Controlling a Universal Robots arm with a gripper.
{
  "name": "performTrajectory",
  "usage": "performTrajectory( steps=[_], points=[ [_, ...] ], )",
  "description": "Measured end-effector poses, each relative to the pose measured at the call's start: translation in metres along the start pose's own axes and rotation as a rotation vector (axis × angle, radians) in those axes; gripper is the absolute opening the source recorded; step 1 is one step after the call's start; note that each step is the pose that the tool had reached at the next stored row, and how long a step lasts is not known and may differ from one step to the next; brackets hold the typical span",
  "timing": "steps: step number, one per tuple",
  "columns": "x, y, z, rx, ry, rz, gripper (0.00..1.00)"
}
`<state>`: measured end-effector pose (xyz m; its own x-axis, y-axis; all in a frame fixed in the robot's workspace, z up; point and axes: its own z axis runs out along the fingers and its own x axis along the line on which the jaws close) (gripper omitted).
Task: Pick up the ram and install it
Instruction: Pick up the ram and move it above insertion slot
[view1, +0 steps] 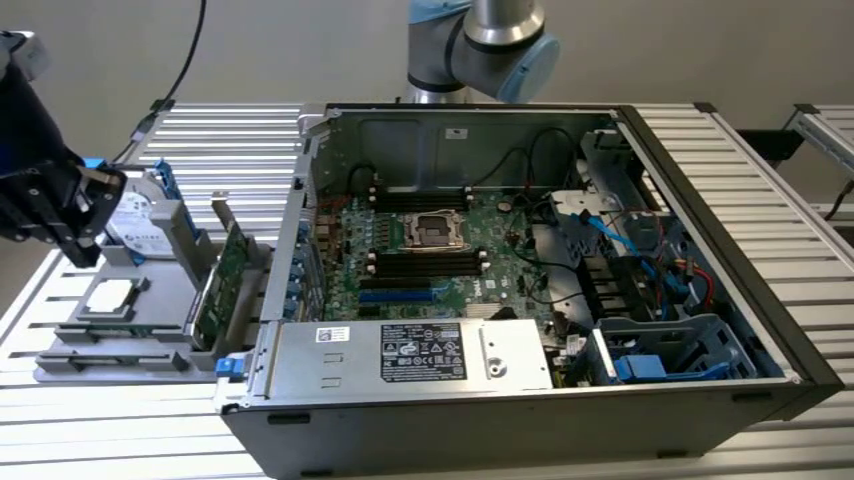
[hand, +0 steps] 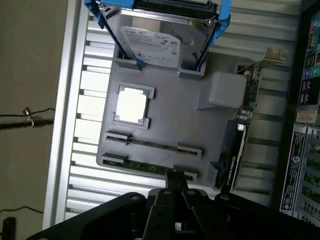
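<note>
Lying in grey tray (hand: 175, 117) | ram (hand: 145, 166) | well below closed jaws' tips

The silver-grey cylindrical metal arm joints (view1: 497, 20) wear rounded pale-blue plastic caps (view1: 538, 62), one at the joint's four o'clock side. The matte black blocky gripper (hand: 175, 177) tapers to slim dark jaws, with angular black links behind.

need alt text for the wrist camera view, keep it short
The gripper, fingers shut, hangs with its tip well above the ram, a thin green stick set on edge in a grey holder tray. The same tray carries a processor, a hard drive in a blue caddy, and an expansion card beside the computer case.
</note>
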<state>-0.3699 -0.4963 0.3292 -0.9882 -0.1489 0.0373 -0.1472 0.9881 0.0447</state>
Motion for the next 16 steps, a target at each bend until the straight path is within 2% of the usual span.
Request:
performTrajectory(
  steps=[16],
  points=[
    [-0.0004, -0.0004, 0.0100, 0.0109, 0.0131, -0.291, 0.11]
  ],
)
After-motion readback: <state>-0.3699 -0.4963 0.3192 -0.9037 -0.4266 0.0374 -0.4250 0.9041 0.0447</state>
